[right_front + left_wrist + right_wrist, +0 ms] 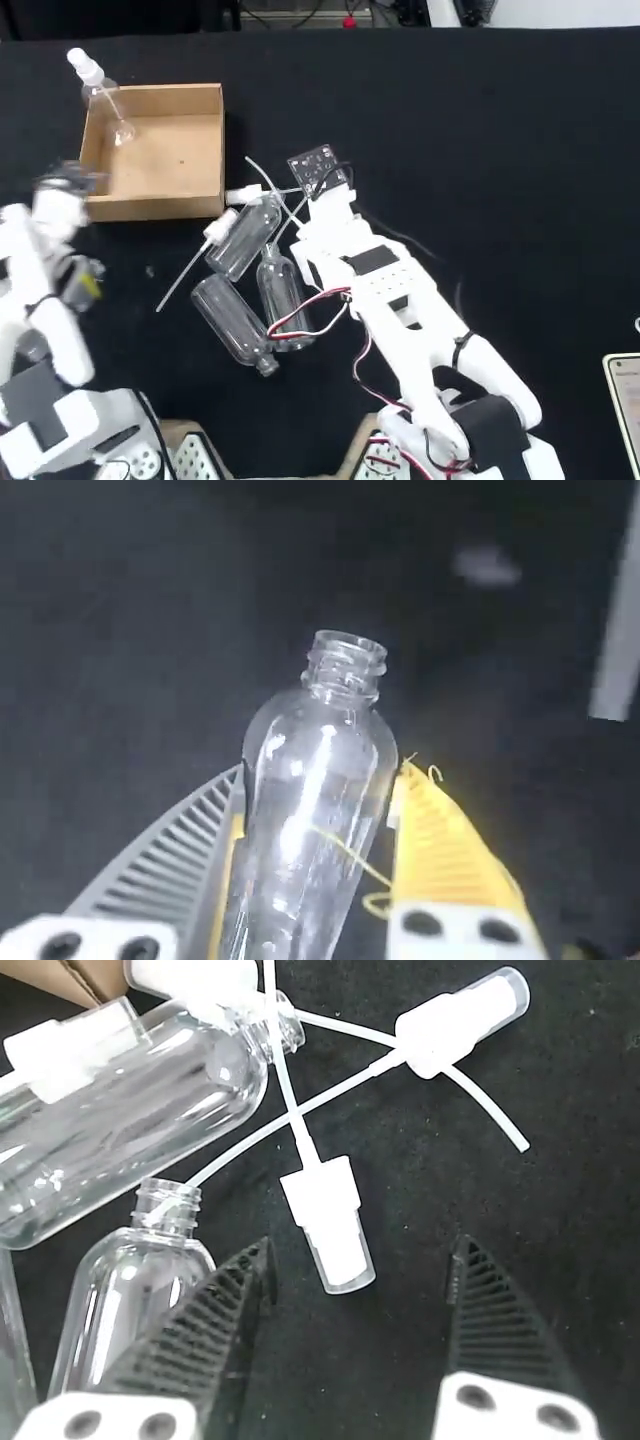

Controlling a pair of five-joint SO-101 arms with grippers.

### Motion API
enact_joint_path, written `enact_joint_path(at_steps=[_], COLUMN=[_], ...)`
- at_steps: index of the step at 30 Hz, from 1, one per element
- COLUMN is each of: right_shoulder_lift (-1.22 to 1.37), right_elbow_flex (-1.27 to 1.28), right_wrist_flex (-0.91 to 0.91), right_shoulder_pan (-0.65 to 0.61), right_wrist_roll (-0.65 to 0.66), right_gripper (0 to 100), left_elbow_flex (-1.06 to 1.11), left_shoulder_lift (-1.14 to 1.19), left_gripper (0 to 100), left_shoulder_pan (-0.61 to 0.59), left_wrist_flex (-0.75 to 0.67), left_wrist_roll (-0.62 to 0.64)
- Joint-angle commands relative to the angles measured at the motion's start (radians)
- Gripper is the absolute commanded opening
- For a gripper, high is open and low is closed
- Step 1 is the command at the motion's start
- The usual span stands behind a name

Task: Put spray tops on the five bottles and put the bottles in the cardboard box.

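The left gripper (322,772) pinches an uncapped bottle (310,820) between its grey and yellow jaws, just beside the cardboard box (150,208). A capped bottle (95,82) sits at the box's far left corner. Right of the box, three bottles (282,295) lie on the black table (500,150). The right gripper (363,1245) hangs over them, jaws spread, with a loose spray top (335,1235) between them.

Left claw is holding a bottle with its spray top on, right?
Not quite. The left claw does hold a bottle, but its neck is bare and uncapped, as the left wrist view shows.
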Motion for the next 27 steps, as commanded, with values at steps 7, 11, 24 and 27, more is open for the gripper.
enact_joint_path(at_steps=[7, 11, 24, 27], right_shoulder_lift=[-0.044, -0.044, -0.044, -0.044], right_elbow_flex=[-0.005, 0.005, 0.007, 0.008], right_wrist_flex=[-0.015, -0.015, -0.015, -0.015], right_shoulder_pan=[-0.009, -0.009, -0.009, -0.009], right_wrist_roll=[0.0, 0.0, 0.0, 0.0], right_gripper=[26.2, 26.2, 26.2, 26.2], left_elbow_flex=[0.007, 0.008, -0.028, -0.03], left_shoulder_lift=[-0.006, -0.006, -0.005, -0.005], left_gripper=[13, 16, 31, 31], left_shoulder_pan=[-0.239, -0.257, -0.243, -0.239], left_wrist_flex=[-0.127, -0.146, -0.147, -0.147], left_wrist_roll=[0.364, 0.344, -0.029, -0.133])
